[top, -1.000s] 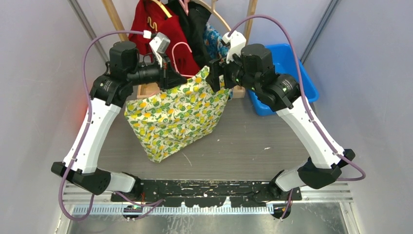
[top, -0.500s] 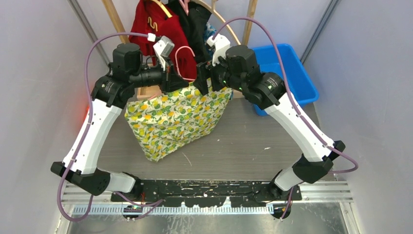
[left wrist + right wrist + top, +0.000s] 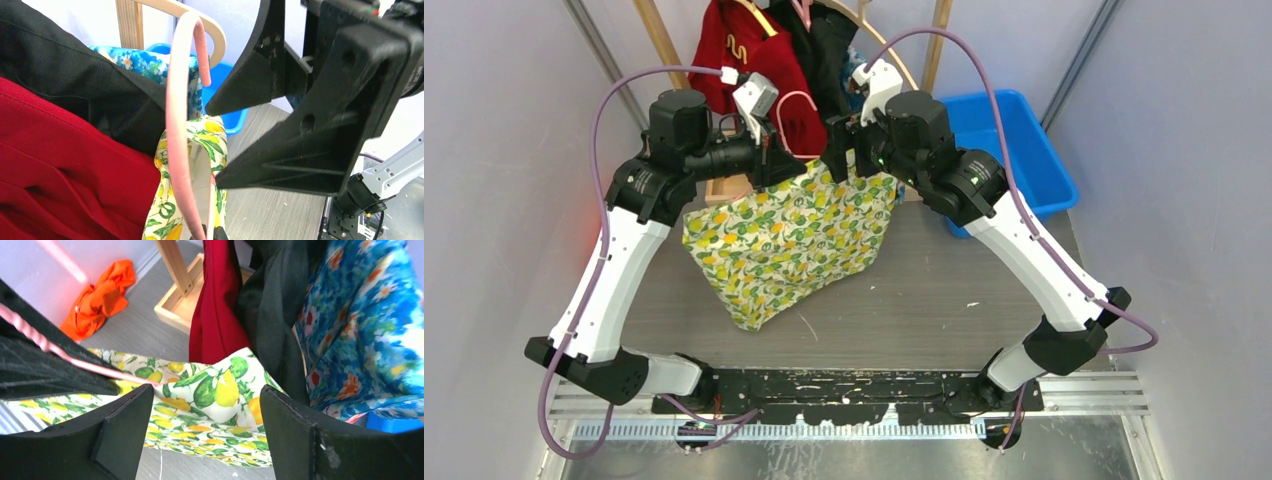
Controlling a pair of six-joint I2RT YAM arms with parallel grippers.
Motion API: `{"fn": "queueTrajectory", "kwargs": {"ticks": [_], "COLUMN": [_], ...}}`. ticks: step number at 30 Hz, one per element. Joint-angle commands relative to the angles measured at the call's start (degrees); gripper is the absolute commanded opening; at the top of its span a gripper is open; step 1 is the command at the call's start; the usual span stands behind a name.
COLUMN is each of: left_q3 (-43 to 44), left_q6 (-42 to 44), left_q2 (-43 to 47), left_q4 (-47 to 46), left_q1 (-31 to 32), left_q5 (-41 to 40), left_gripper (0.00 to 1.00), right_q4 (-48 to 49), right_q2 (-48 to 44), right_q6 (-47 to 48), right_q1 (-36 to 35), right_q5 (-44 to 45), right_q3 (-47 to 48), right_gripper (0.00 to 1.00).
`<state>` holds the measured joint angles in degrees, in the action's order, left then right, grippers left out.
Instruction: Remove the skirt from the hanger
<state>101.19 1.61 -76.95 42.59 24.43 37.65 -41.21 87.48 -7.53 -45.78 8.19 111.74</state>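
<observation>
The lemon-print skirt (image 3: 794,235) hangs from a pink hanger (image 3: 796,100) above the table. My left gripper (image 3: 776,165) is shut on the hanger's lower part. In the left wrist view the hanger (image 3: 177,125) runs up from my fingertips and the skirt's waistband (image 3: 212,145) drapes over it. My right gripper (image 3: 836,150) is open, right beside the left one at the skirt's top edge. In the right wrist view its jaws stand wide on either side of the waistband (image 3: 220,390), with the hanger (image 3: 75,357) at the left.
A wooden rack (image 3: 724,185) at the back holds a red garment (image 3: 754,60), a black one (image 3: 824,50) and a blue floral one (image 3: 864,85). A blue bin (image 3: 1014,140) stands at the right. An orange cloth (image 3: 100,295) lies on the floor.
My right gripper has moved slightly left, close against the left gripper at the skirt's waistband. The skirt and hanger have shifted slightly with the left gripper.
</observation>
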Motion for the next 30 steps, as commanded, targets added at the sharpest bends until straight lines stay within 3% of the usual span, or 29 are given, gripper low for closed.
{"fn": "queueTrajectory", "kwargs": {"ticks": [1,20,30], "left_q3": [1.3,1.6,2.3], "left_q6": [0.7,1.8,4.6], "left_q2": [2.7,2.7,3.7], "left_q4": [-0.3,0.0,2.2], "left_q1": [0.8,1.5,2.9], "left_q5": [1.8,-0.4,-5.4], "left_gripper": [0.00,0.00,0.00], "right_q4": [9.9,7.8,6.2], "right_q2": [-1.9,-0.4,-1.1], "right_q6": [-1.3,-6.1,-6.3], "right_q1": [0.7,-1.0,-2.2], "right_q5": [6.5,4.3,12.5], "right_q3": [3.6,0.2,-4.5], "right_gripper": [0.82,0.80,0.78]}}
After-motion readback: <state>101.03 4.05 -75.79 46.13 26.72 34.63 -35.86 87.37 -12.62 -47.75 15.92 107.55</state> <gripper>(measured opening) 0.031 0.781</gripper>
